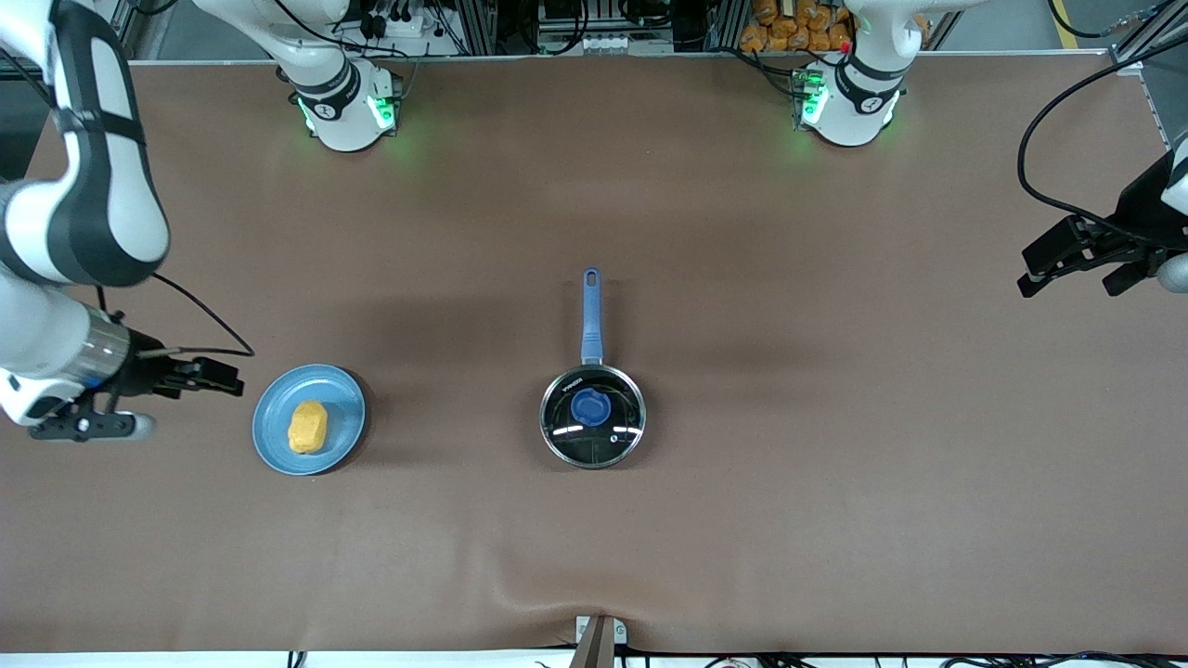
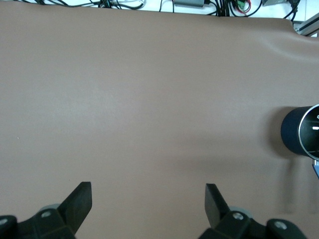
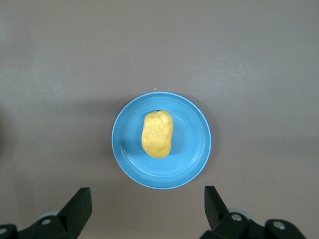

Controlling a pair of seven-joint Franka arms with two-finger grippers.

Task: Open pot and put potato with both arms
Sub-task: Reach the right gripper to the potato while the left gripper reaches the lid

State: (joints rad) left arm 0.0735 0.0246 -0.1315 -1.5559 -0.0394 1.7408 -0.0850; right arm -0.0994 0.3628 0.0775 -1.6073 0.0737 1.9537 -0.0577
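The black pot (image 1: 592, 436) stands mid-table with its glass lid on it, blue knob (image 1: 589, 406) up. Its blue handle (image 1: 591, 315) points toward the arms' bases. Its edge also shows in the left wrist view (image 2: 301, 132). The yellow potato (image 1: 307, 427) lies on a light-blue plate (image 1: 336, 390) toward the right arm's end. My right gripper (image 1: 90, 427) hangs open and empty in the air. In its wrist view the potato (image 3: 157, 134) and plate (image 3: 192, 144) lie just ahead of the gripper (image 3: 147, 194). My left gripper (image 1: 1137, 274) hangs open and empty over bare table (image 2: 148, 191) at the left arm's end.
A brown mat covers the table and has a low wrinkle (image 1: 548, 594) near the edge closest to the front camera. A metal clamp (image 1: 599, 640) sits at that edge. The arms' bases (image 1: 348, 111) (image 1: 849, 107) stand along the table's edge farthest from the front camera.
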